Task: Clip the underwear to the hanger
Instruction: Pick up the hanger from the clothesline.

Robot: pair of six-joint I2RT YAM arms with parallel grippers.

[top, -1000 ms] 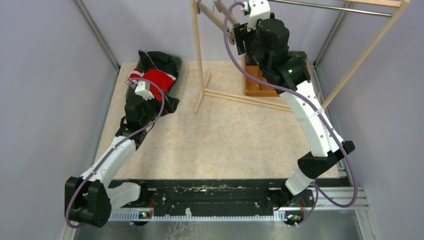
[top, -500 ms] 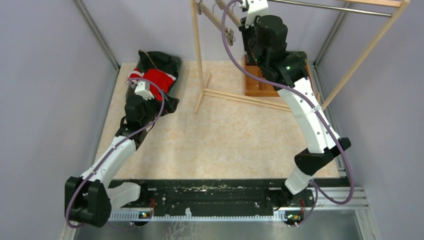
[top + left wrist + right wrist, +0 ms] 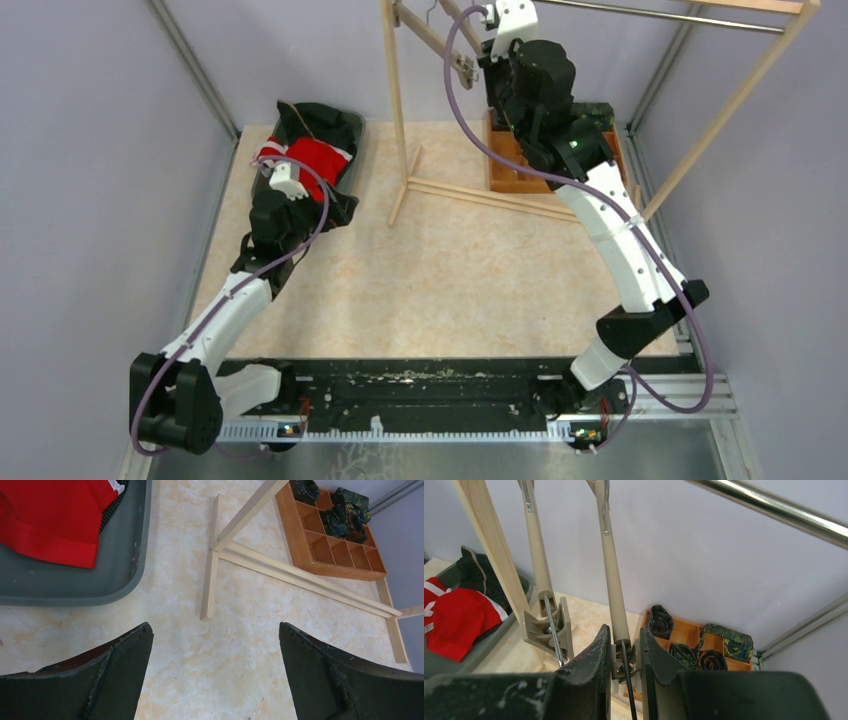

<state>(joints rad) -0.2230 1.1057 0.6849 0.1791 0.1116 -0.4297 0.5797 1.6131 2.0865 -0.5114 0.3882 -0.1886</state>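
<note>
— Where do we stand with the right gripper (image 3: 624, 631)?

— We see it high up at the pale wooden clothes rack (image 3: 489, 545). Its two dark fingers (image 3: 596, 652) are set narrow on the lower end of the beige plastic clip hanger (image 3: 611, 575), and the clip is pinched between them. A second beige hanger (image 3: 538, 555) hangs just to the gripper's left, beside the rack's post.

— And the left gripper (image 3: 214, 630)?

— We find it spread wide with nothing between its fingers, hovering over the marbled beige tabletop (image 3: 240, 670).

— Where is the garment?

— The red underwear with white trim (image 3: 45, 520) lies in the dark grey plastic bin (image 3: 135, 555), ahead of the left gripper and off to its left, apart from the fingers. From the right gripper it sits well down and to the left.

— What else is near us?

— Below the right gripper, slightly to its right, we see the orange-brown wooden compartment tray (image 3: 684, 630) with rolled dark green cloths (image 3: 661, 622) in its cells. A shiny steel rail (image 3: 774, 505) runs above and to the right.
</note>
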